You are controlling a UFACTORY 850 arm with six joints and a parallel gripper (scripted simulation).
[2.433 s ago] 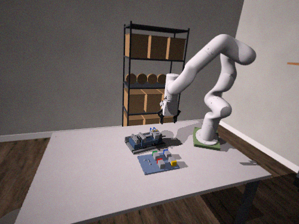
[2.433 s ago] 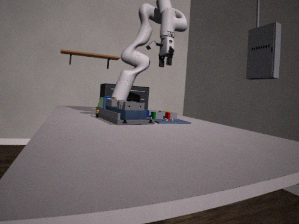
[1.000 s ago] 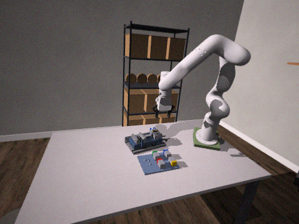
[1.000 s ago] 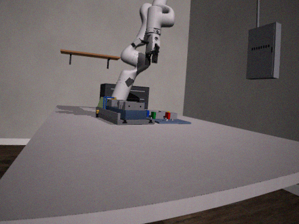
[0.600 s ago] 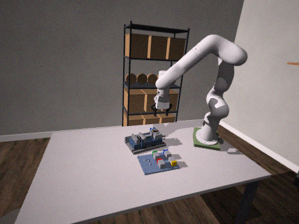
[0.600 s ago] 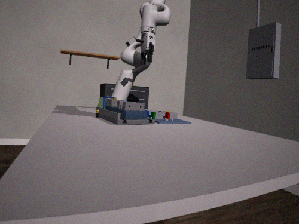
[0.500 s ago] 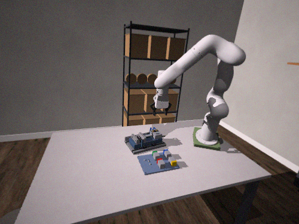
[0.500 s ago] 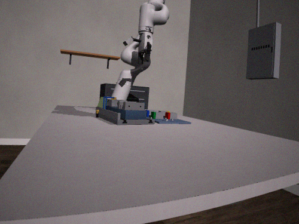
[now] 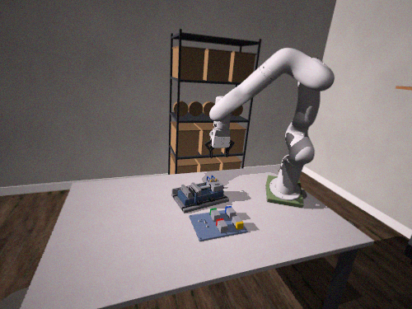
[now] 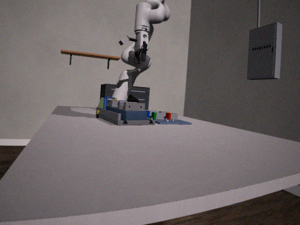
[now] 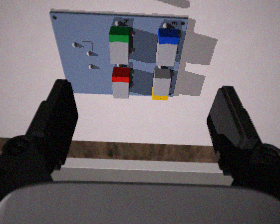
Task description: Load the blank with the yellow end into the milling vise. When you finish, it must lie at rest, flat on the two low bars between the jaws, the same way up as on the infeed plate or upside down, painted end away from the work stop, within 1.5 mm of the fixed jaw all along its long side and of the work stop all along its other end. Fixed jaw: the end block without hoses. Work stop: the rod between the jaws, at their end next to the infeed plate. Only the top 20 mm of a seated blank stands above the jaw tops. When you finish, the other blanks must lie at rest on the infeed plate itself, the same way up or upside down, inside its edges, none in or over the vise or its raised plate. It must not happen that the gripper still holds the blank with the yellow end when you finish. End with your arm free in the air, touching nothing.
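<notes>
The blank with the yellow end [image 9: 239, 225] [image 11: 161, 89] lies on the blue infeed plate [image 9: 202, 232] [image 10: 180, 123] [image 11: 75, 30], at a corner, its yellow end towards the lower side of the wrist view. The red-ended blank [image 9: 222, 227] [image 11: 120, 89], green-ended blank [image 9: 215, 215] [image 11: 119, 51] and blue-ended blank [image 9: 231, 212] [image 11: 167, 54] also lie there, painted ends the opposite way. The vise [image 9: 202, 198] [image 10: 135, 114] has a fixed jaw [image 9: 187, 191] [image 10: 136, 106] without hoses; its work stop is too small to tell. My gripper [image 9: 219, 156] [image 10: 141, 60] is open and empty, high above the table.
The jaw with blue hoses [image 9: 215, 185] stands at the vise's other end. Small pins [image 11: 90, 66] stand on the infeed plate beside the blanks. The arm's green base [image 9: 284, 202] is on the table to the right in the top view. A shelf rack [image 9: 175, 96] stands behind.
</notes>
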